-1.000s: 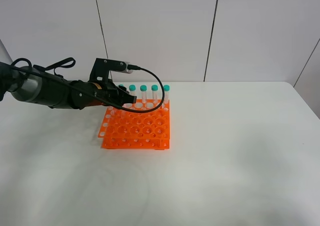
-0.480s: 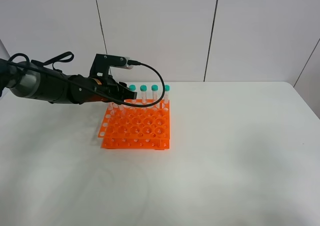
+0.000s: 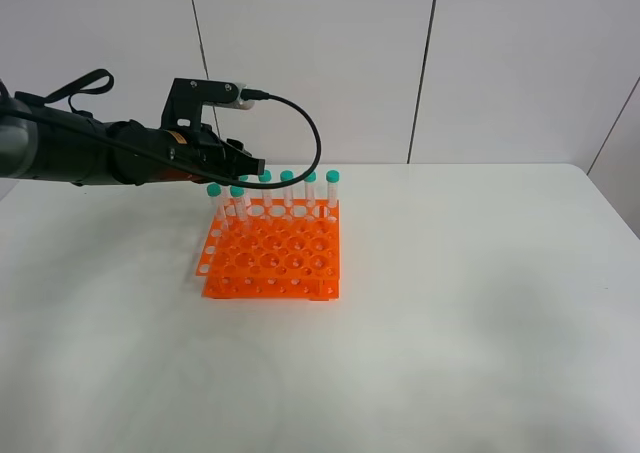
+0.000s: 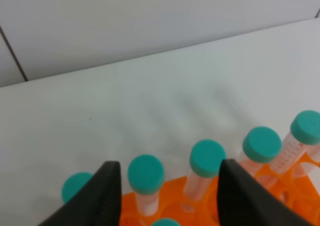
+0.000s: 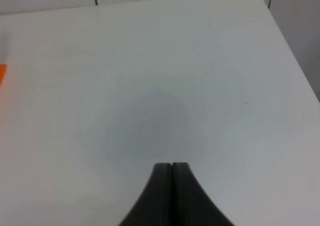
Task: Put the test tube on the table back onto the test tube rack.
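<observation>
Lifted up and back since a second ago, the left gripper (image 3: 243, 165) hangs spread and empty above the test tube rack (image 3: 272, 257), the test tube (image 3: 238, 205) apparently seated, so retreat straight upward.

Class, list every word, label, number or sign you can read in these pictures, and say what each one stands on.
No text can be read in any view.
Test tubes: faint printed graduation marks on the clear wall, too small and blurred to read.
Test tube rack: plain orange, no legible marking.
Table: no marking visible.
</observation>
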You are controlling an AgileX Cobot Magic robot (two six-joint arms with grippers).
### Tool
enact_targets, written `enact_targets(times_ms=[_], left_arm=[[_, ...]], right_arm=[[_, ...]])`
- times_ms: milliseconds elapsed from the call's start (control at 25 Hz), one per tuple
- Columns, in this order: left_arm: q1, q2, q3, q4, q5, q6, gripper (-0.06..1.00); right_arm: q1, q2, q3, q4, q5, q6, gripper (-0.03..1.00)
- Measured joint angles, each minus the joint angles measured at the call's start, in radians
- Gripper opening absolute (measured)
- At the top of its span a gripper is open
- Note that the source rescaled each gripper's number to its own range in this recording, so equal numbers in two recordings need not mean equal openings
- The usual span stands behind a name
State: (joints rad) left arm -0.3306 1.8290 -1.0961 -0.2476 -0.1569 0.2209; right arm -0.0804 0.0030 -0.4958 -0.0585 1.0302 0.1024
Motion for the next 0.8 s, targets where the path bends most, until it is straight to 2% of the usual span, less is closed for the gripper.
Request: enact_targets(times_ms=[400,600,800], left_arm=[[0.034,-0.144,-0.012,0.047,0.102,0.006,0.72],[0.095,-0.201,-0.013,0.076,0.169,0.015,0.72],[0.176,-0.251,-0.003,0.081,0.177,0.015,0.72]], right_arm=[[0.0,0.0,0.0,0.0,0.0,0.0,0.0],[0.0,0.0,0.0,0.0,0.0,0.0,0.0],[0.0,0.0,0.0,0.0,0.0,0.0,0.0]])
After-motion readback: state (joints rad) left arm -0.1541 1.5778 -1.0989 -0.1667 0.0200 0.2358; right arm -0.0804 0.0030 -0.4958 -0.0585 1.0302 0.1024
